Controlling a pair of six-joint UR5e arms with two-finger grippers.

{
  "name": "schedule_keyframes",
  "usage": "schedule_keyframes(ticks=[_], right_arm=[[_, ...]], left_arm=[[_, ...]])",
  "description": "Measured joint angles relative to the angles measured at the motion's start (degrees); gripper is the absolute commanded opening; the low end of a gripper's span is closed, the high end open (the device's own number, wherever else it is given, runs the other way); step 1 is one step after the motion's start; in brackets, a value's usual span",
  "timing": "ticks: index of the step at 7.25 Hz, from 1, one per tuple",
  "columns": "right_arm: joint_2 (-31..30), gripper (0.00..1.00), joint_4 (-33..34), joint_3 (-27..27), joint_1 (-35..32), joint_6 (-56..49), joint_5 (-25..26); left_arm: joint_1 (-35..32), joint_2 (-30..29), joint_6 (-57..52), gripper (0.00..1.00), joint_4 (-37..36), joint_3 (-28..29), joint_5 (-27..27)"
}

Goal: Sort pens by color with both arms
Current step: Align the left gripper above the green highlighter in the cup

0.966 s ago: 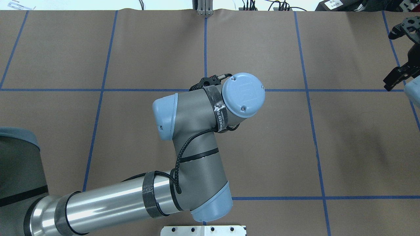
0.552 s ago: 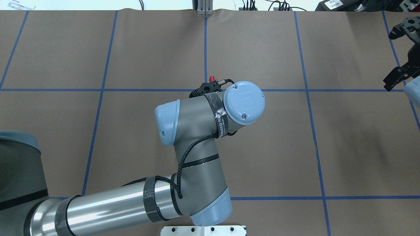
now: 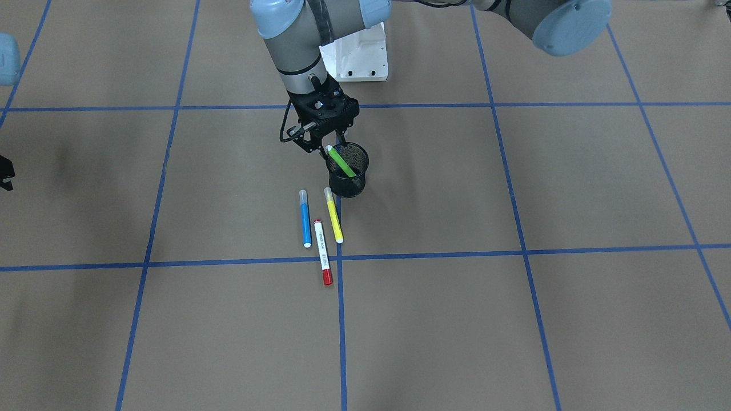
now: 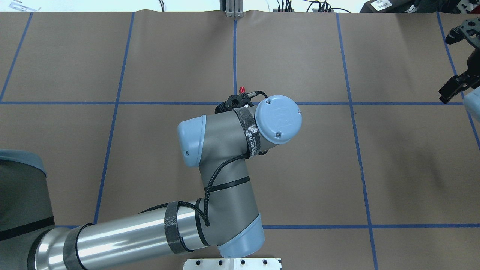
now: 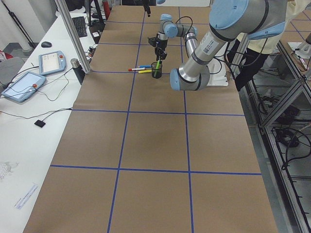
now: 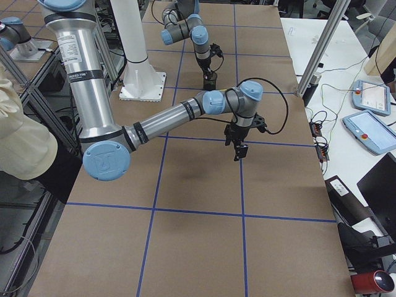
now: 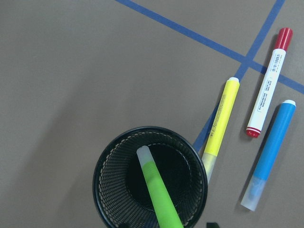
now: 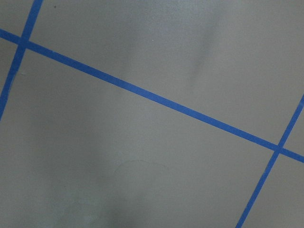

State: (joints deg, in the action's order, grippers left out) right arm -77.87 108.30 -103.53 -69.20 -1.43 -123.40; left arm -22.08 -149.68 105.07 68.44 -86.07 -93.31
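Shows the left gripper (image 3: 328, 144) just above centre of the front-facing view, poised over the black mesh cup (image 3: 348, 184). Fingers spread to either side of the green pen (image 3: 342, 163) and pinching nothing, as read from the left wrist view. Finds that pen leaning inside the cup, upper end past the rim toward the upper left. Places the other three flat on the table (image 3: 514, 319) directly below the cup: blue pen (image 3: 305, 218) leftmost, yellow pen (image 3: 333, 216) just beside the cup's wall, white pen with red cap (image 3: 322, 251) between them and lower. Puts the right gripper (image 4: 452, 89) at the right edge of the overhead view, well apart from all pens, over bare table; its fingers are wide apart.

Step in hand, by judgement: dealing with the green pen at the cup, probably drawing it out to join the row. Centre on the exposed upper end and close squarely across the barrel. Then pull along the pen's lean rather than straight up, so as not to tip the cup or nudge it into the yellow pen.

Against the overhead frame one second back: wrist of the left arm (image 4: 225, 161) shifted slightly toward the lower edge, uncovering the red cap's tip above it. Hardly any change from the later of the two earlier frames. Right gripper in the same place.
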Motion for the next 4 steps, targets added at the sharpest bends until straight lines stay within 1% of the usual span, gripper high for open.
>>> schedule_keyframes(ticks=[2, 4], right_arm=[[0.00, 0.99, 0.06, 0.01, -0.13, -0.32, -0.06], [0.00, 0.99, 0.07, 0.12, -0.21, -0.40, -0.09]], left_arm=[[0.32, -0.07, 0.65, 0.33, 0.02, 0.24, 0.60], [0.43, -0.21, 0.81, 0.21, -0.04, 0.28, 0.74]])
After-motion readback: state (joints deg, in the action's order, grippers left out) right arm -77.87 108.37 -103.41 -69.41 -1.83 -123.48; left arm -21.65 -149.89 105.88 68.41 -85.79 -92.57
